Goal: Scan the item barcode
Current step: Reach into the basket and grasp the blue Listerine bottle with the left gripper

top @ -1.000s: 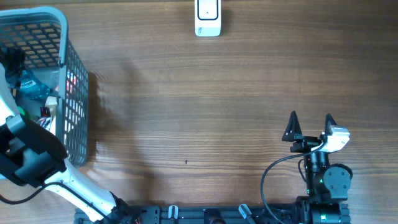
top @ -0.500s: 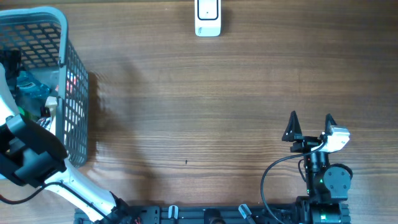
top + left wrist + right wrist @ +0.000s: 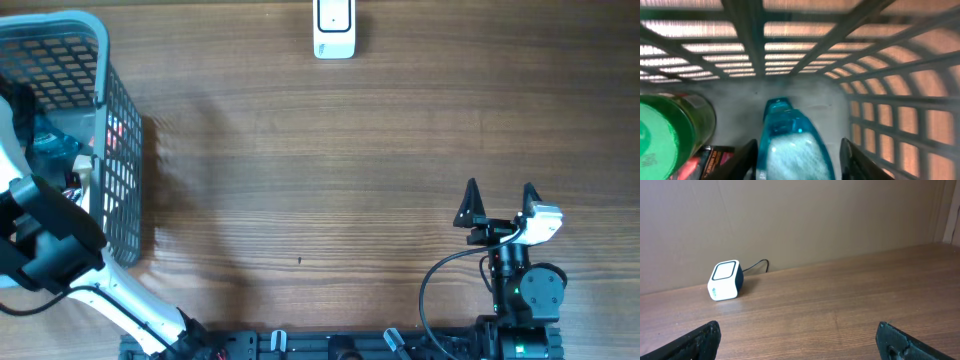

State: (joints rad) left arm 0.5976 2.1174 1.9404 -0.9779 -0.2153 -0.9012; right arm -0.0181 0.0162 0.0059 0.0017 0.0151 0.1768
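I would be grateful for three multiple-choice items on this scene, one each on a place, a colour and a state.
1. Where on the table does the scanner stand?
A. middle of the far edge
B. near edge
C. right edge

2. What colour is the bottle between the fingers of the left gripper, inside the basket?
A. red
B. blue
C. yellow

3. How is the right gripper?
A. shut on the scanner
B. shut on a bottle
C. open and empty

Answers:
1 A: the overhead view shows it at top centre, opposite the arms.
2 B: the left wrist view shows a blue bottle between the fingers.
3 C: its fingers stand wide apart with only bare table between them.
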